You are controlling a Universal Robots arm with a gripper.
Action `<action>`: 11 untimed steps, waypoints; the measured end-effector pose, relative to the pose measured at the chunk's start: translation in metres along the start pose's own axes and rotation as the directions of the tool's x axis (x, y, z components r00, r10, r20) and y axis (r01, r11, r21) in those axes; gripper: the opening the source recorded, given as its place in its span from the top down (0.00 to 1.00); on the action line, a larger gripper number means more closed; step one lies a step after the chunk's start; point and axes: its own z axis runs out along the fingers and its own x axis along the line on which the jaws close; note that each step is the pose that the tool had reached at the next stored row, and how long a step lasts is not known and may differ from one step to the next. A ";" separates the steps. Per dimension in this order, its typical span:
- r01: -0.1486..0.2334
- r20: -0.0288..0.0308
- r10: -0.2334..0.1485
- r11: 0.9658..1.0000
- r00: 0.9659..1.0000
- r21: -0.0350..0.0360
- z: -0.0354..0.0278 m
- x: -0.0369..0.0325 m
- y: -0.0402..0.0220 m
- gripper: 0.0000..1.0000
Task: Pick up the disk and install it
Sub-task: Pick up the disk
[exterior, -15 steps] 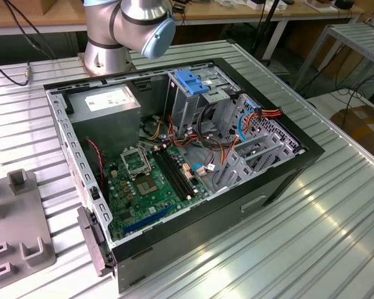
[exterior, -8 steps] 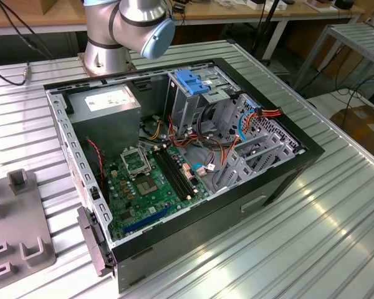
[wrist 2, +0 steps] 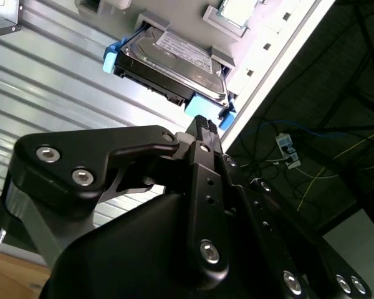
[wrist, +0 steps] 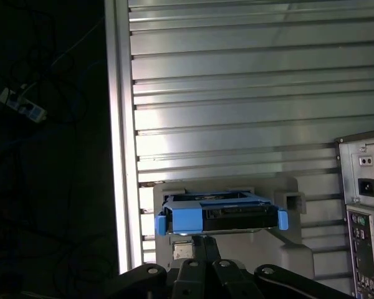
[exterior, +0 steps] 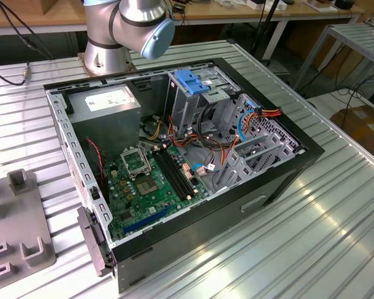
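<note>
Second wrist view: disk [wrist 2: 174, 59] top face | first wrist view: disk edge-on, jaws pressed together (empty)

Ribbed metal table [exterior: 336, 218]; wooden bench [exterior: 56, 20] behind.

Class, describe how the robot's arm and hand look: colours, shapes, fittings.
The arm is built of rounded silver-grey metal joints, one closed by a pale blue round cap. The hand is matte black, made of flat angular links with rounded ends, dotted with silver screw heads.
</note>
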 end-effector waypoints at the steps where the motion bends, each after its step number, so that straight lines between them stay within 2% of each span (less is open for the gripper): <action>1: 0.000 0.000 0.000 1.000 1.000 0.000 0.0000 0.0000 0.0000 0.90; 7: 0.002 0.000 -0.002 1.000 1.000 0.000 0.0000 0.0002 0.0000 0.90; 10: 0.025 -0.001 -0.025 1.000 1.000 -0.001 0.0000 0.0002 0.0000 0.90; 11: 0.050 -0.002 -0.050 0.999 0.999 -0.001 0.0000 0.0002 0.0000 0.90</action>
